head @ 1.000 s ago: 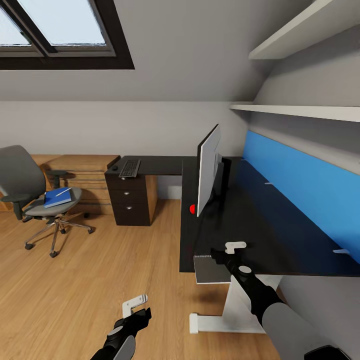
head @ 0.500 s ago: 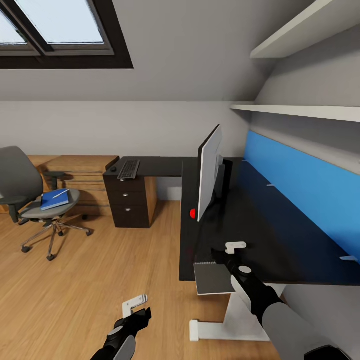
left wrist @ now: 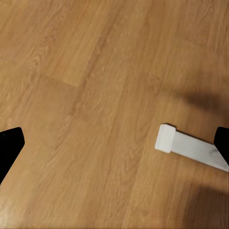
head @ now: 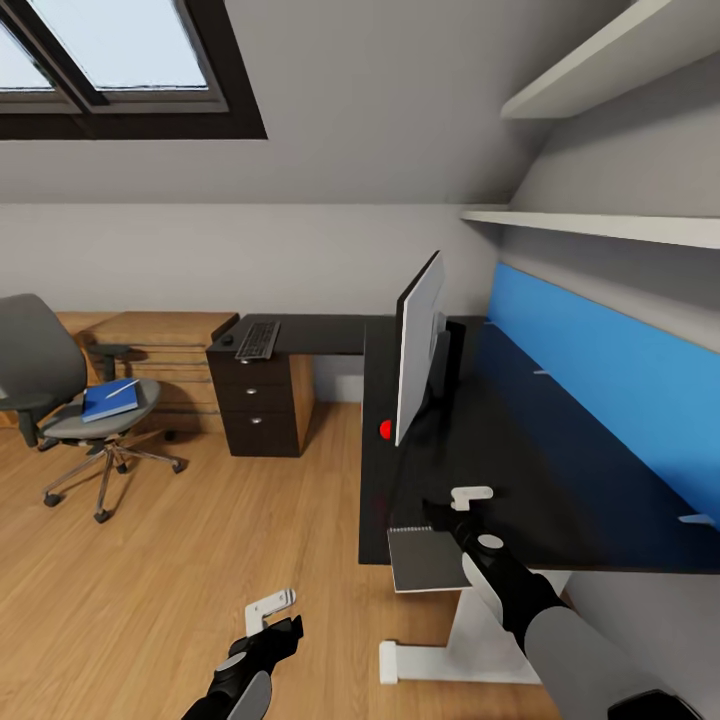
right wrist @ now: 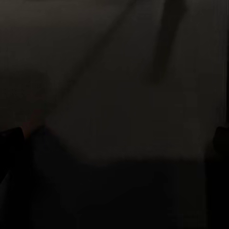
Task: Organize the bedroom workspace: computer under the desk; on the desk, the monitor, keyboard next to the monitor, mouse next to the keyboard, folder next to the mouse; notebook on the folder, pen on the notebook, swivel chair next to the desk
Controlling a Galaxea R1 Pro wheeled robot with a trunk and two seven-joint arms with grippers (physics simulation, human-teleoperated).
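Observation:
The monitor stands edge-on on the black L-shaped desk, with a dark upright shape behind it. The keyboard and the mouse lie on the desk's far wing. A grey notebook overhangs the near desk edge. My right gripper is open over the desktop beside it. The blue folder, with the white pen on it, rests on the swivel chair at left. My left gripper hangs open above the floor. The computer is the dark upright shape behind the monitor.
A drawer unit sits under the far wing, with wooden cabinets beside it. A blue panel and shelves run along the right wall. The desk's white foot lies on the wood floor. A small red spot shows by the monitor.
The whole picture has shifted a little, with the chair further left and the desk's near edge lower, so the camera moved. Both grippers keep their places in view.

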